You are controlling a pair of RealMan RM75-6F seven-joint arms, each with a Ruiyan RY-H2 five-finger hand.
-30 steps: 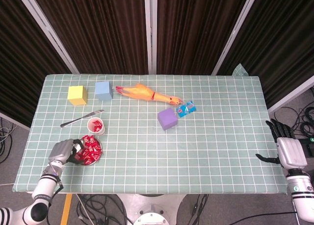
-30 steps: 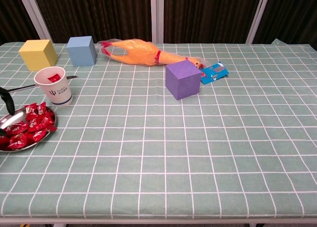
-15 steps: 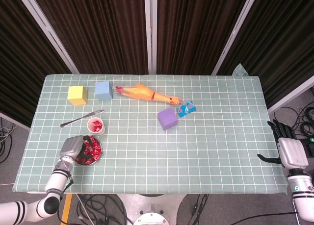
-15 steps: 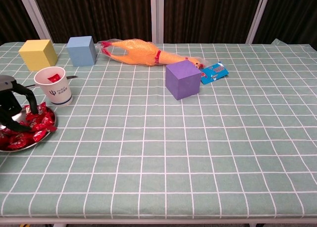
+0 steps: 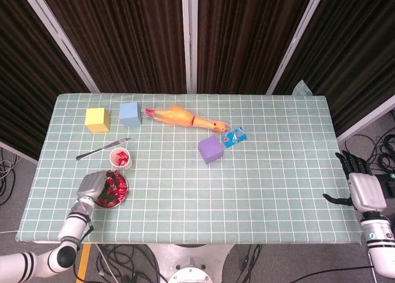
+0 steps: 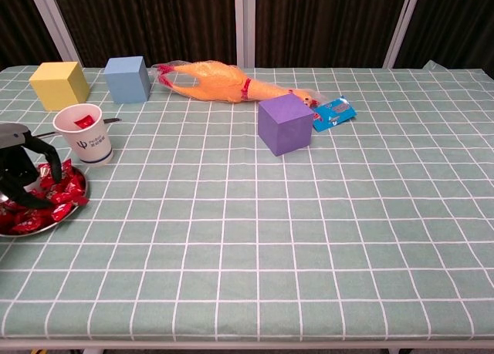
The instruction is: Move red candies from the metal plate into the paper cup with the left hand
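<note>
Where the left hand curls down over the red candies on the round metal plate, whether it grips one is hidden; it has sunk slightly. Just beyond stands the white paper cup. Off-table, the right hand hangs open, unmoved.

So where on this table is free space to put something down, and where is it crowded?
The widest bare cloth lies right of the purple cube and blue packet, out to the table's right edge, and along the near edge. Crowded: the left side, where paper cup, metal plate, left hand and knife sit together.
</note>
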